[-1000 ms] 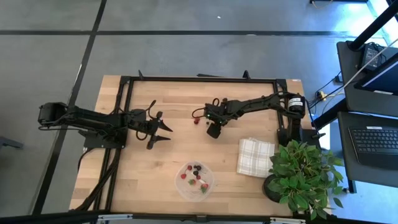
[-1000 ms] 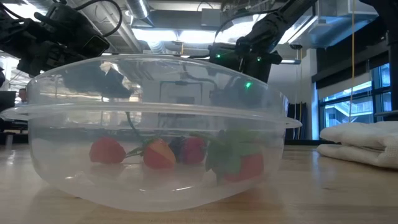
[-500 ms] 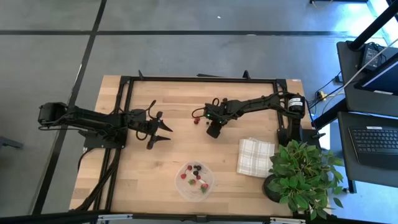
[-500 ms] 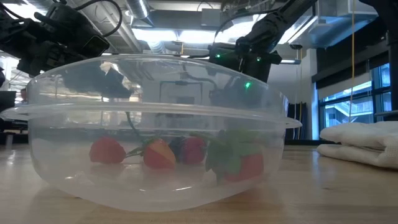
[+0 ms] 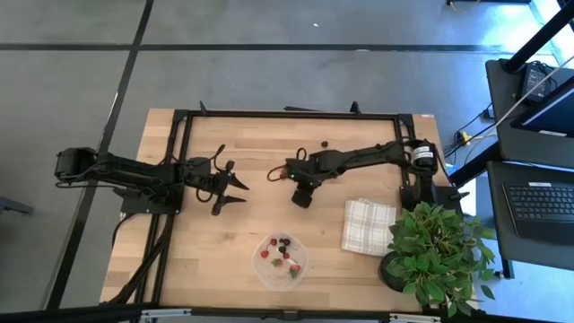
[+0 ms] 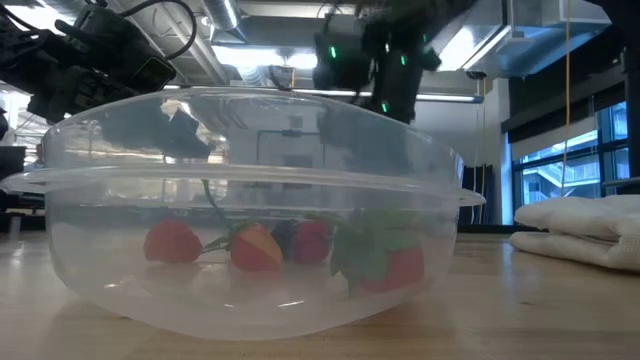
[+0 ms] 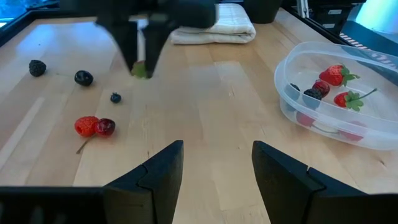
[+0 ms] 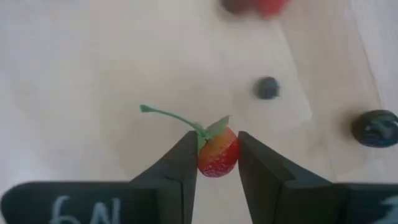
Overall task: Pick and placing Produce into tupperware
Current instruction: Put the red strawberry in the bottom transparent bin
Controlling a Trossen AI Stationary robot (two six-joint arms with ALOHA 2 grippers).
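Above the pale wooden table, right gripper pinching a small red green-stemmed strawberry. Left gripper parted, holding nothing. Near the front edge, round clear plastic tupperware containing several berries.

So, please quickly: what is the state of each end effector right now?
Left end effector: open, holding nothing, waiting over the table.
Right end effector: closed on a red strawberry with a green stem, lifted above the table.
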